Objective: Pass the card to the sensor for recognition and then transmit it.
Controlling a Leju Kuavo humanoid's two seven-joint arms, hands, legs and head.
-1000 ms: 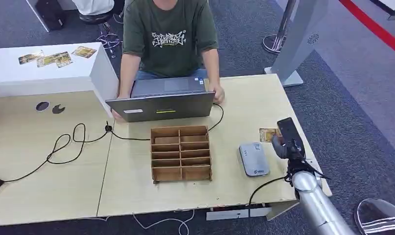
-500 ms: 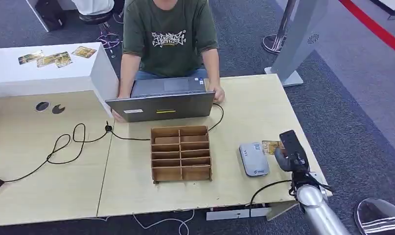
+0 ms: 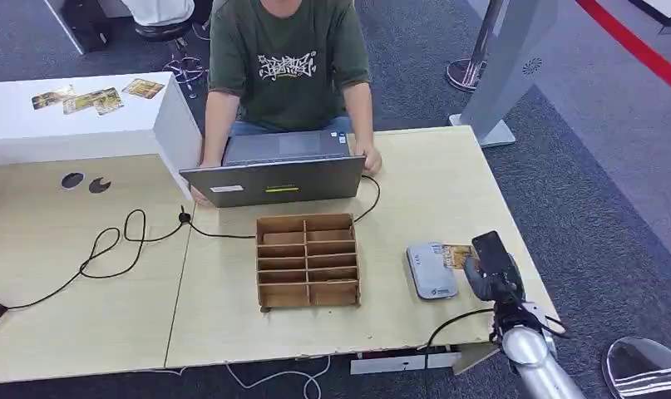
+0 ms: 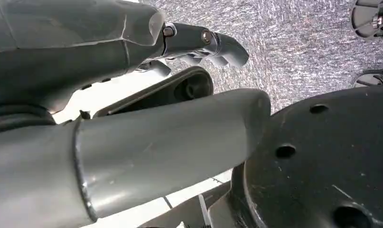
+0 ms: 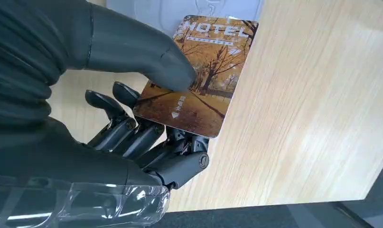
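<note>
Drawn back toward the near table edge and in toward the sensor since a second ago: right hand (image 3: 491, 264), thumb pressed on the hotel card (image 5: 199, 71), fingers curled beneath, pinching it. Card edge now just beside the grey card sensor (image 3: 431, 270), over the pale wooden table (image 3: 431, 179). Left hand (image 4: 199, 45) hanging above grey carpet, fingers open, holding nothing. Wooden compartment box (image 3: 307, 260) mid-table, black cable (image 3: 107, 249) looping left. Person in a green shirt (image 3: 287, 62) at a laptop (image 3: 275, 179) on the far side. More cards (image 3: 95, 98) on a white counter. Grey carpet (image 3: 598, 166) with a red stripe at far right.
</note>
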